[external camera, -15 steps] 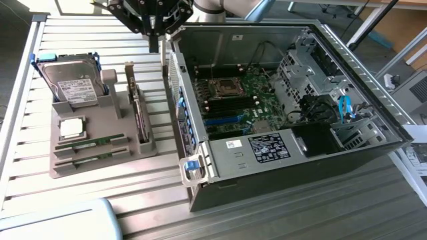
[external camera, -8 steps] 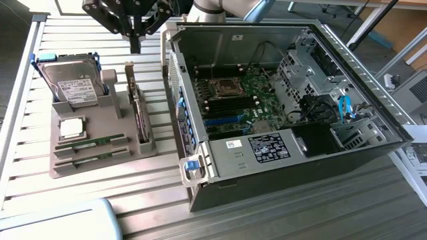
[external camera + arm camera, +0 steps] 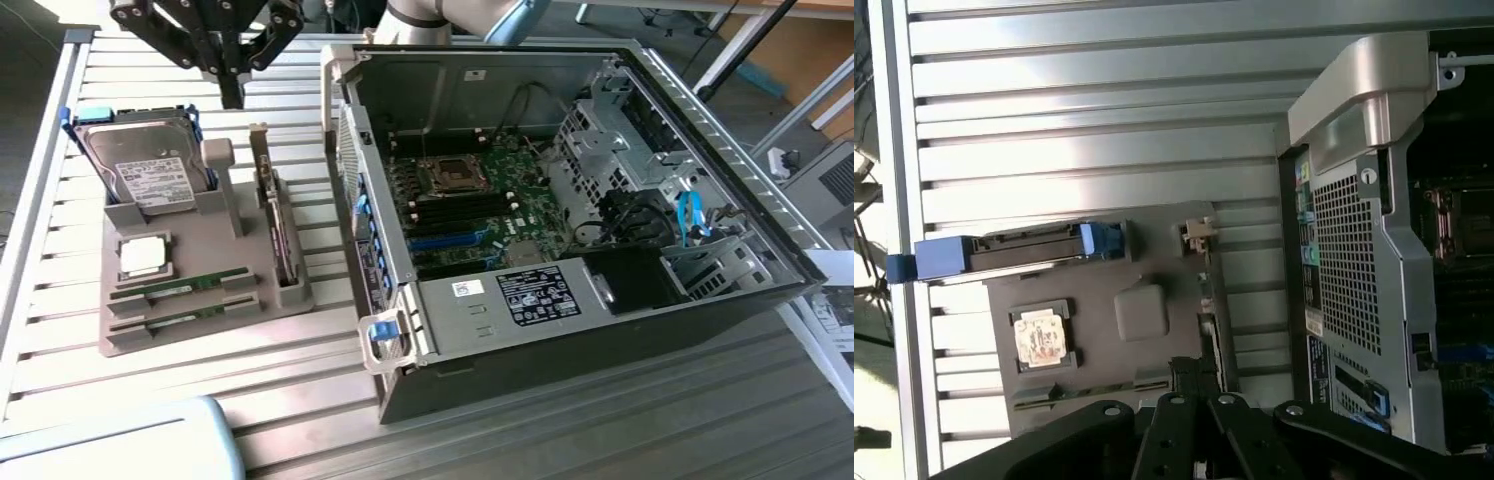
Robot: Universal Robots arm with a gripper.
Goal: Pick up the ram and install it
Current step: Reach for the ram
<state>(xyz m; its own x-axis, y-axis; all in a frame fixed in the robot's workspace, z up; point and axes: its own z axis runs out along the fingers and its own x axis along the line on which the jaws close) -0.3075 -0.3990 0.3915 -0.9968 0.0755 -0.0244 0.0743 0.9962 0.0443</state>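
Two ram sticks, thin and green, lie in slots at the near end of the grey holder (image 3: 200,225): one ram stick (image 3: 180,288) and a second (image 3: 171,322) just in front of it. My black gripper (image 3: 232,100) hangs shut and empty high above the far end of the holder, beside the hard drive (image 3: 147,165). In the wrist view the gripper (image 3: 1196,372) hovers over the holder (image 3: 1104,290), with one ram slot (image 3: 1089,388) showing as a dark strip close to the fingers. The open computer case (image 3: 694,130) stands on the exterior view's right, its motherboard (image 3: 467,195) exposed.
The holder also carries a square silver processor (image 3: 144,255) and an upright expansion card (image 3: 274,230). The case's rear grille (image 3: 1354,250) stands near the holder. Slatted metal table (image 3: 160,400) all around; a pale blue-grey object (image 3: 134,440) lies at the near edge.
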